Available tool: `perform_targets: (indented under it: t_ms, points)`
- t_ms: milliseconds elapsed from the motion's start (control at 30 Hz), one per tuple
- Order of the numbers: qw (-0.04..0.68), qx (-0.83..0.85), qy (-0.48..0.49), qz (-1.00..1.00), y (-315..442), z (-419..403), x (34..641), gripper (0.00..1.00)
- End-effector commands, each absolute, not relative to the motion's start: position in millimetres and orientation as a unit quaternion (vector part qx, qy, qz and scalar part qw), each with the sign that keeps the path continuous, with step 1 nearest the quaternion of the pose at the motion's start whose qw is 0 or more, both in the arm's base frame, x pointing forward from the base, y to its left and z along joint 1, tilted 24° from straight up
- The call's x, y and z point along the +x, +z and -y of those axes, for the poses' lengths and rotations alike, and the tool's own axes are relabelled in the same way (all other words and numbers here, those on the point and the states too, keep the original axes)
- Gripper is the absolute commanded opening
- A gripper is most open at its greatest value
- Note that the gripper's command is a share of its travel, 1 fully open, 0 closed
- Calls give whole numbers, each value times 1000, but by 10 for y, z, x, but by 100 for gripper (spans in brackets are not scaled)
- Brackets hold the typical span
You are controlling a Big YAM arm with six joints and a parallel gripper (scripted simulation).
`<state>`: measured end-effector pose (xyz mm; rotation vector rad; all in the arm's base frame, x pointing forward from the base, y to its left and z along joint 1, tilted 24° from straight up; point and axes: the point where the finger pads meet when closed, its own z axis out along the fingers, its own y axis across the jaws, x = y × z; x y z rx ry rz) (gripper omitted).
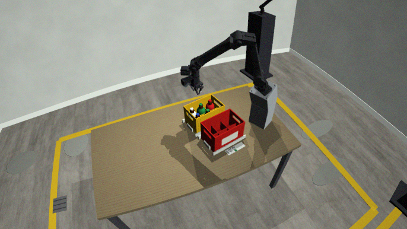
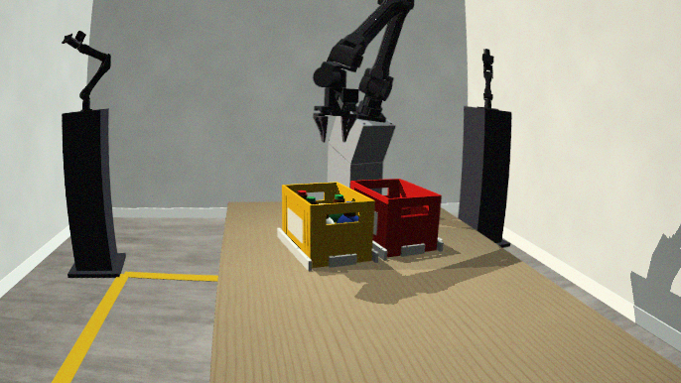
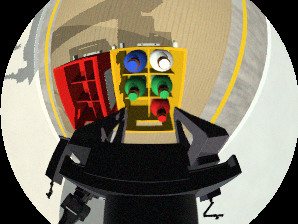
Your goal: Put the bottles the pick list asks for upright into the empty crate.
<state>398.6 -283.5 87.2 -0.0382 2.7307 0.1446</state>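
The yellow crate [image 1: 198,125] [image 2: 342,238] [image 3: 183,75] holds a blue bottle [image 3: 134,62], a white bottle [image 3: 160,60], two green bottles [image 3: 134,85] [image 3: 161,85] and a red bottle [image 3: 159,106] [image 1: 210,105]. Its near left compartment in the wrist view has no bottle. The red crate [image 1: 218,143] [image 2: 409,230] [image 3: 66,85] shows no bottles; its near end is partly hidden in the wrist view. My gripper [image 1: 199,91] [image 2: 334,140] [image 3: 150,111] is open and empty, above the near end of the yellow crate. The pick list [image 1: 237,148] shows a green mark; its lines are too small to read.
The two crates stand side by side on the wooden table [image 1: 133,166] [image 2: 298,322], with low light-coloured strips [image 1: 221,149] [image 2: 294,249] along their bases. The arm's grey pedestal [image 1: 261,110] stands at the table's end, close to the red crate.
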Motion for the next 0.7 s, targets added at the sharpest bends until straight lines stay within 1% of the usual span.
perform_targets:
  t_ms: [0,333,367,500,533,567,600,667]
  points:
    - [203,-20,53,-978,911,2781,3984,61]
    - [211,-16,44,-976,968,2876,4037,61]
    - [211,-23,45,-976,971,2771,4017,61]
    - [212,-23,45,-976,967,2768,4021,61]
    - [211,-16,44,-976,967,2873,4037,61]
    - [212,-23,45,-976,971,2764,4025,61]
    - [211,-16,44,-976,966,2871,4036,61]
    - [213,-23,45,-976,971,2763,4027,61]
